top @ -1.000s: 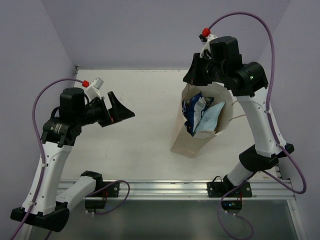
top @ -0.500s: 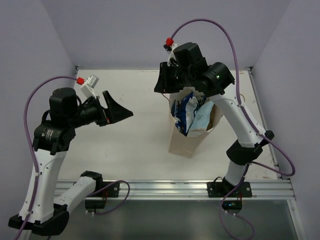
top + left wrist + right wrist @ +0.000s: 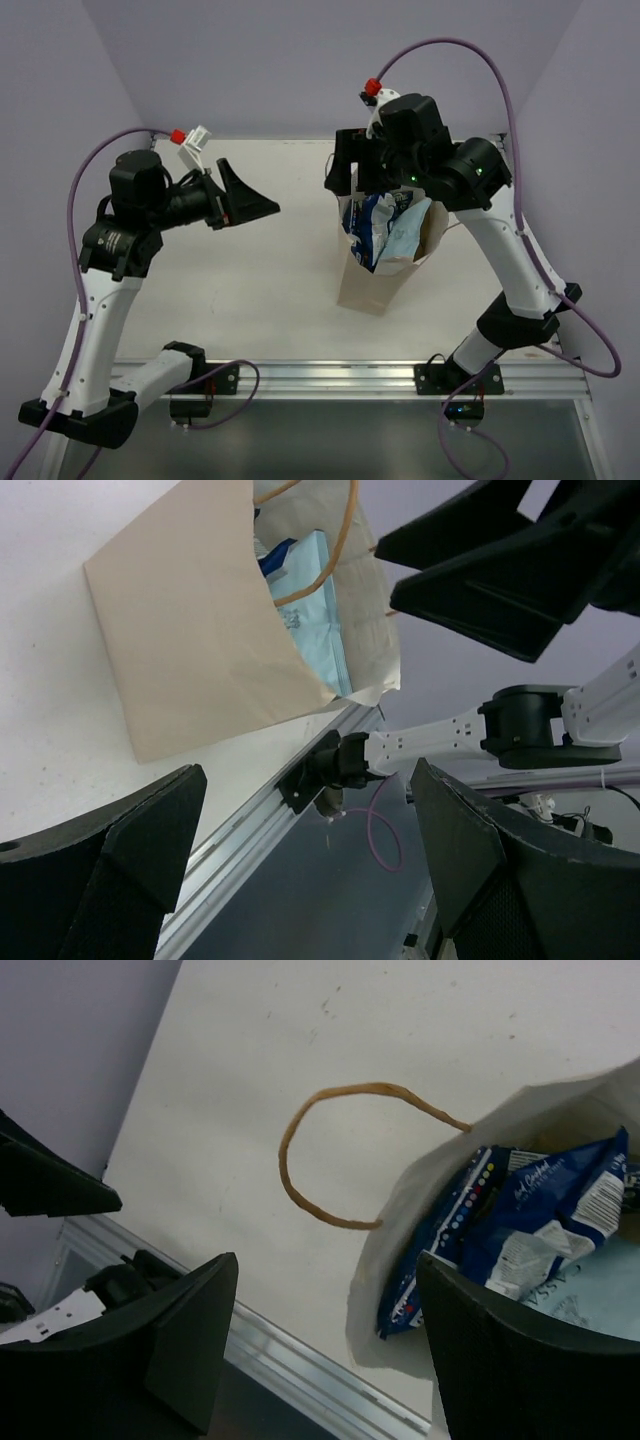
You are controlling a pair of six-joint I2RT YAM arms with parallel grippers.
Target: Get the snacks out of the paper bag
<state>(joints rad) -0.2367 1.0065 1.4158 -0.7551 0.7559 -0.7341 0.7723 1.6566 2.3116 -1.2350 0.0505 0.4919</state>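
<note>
- The left fingers are standing wide apart and gripping nothing. They are hovering over the 9 o'clock side of the bench, tips pointing toward 3 o'clock, well apart from the paper bag.
- The right fingers are also spread wide and holding nothing. They are hanging just above the 11 o'clock edge of the bag's mouth. Whether they are touching the paper cannot be told.
- One brown cord handle is looping out from the mouth's rim over bare bench. In the right wrist view it is showing between the two right fingers.
- The snacks are all sitting inside the bag, showing through the gaping mouth.
- A dark blue and white packet is crowding the 10 o'clock side of the opening.
- A light blue packet is lying just beside it, toward 4 o'clock.
- How many packets are lying underneath cannot be told.
- The paper bag is resting on the bench at about 3 o'clock from centre, standing upright on its base with its mouth opening upward.
- A metal rail is running along the bench's 6 o'clock edge, carrying both arm bases.
</note>
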